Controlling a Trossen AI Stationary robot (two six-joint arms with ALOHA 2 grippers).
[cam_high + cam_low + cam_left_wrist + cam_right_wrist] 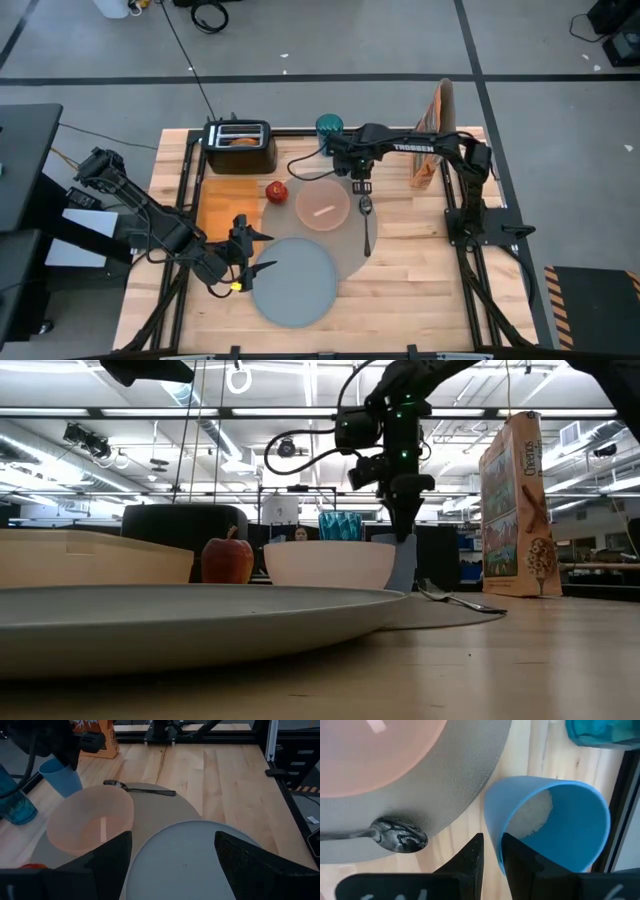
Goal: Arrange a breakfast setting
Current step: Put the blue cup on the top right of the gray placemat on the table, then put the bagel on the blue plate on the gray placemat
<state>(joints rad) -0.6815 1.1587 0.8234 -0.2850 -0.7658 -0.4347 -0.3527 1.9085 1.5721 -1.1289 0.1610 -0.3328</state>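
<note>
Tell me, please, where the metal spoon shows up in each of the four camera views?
High view: metal spoon right of centre, on the mat's edge.
Low view: spoon right of centre, lying flat.
Left wrist view: spoon upper middle.
Right wrist view: only its bowl end, lower left.
Shared landmark: the pink bowl beside it in every view.

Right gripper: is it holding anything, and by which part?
No: the right gripper's fingers stand apart at the light-blue cup's rim wall.
</note>
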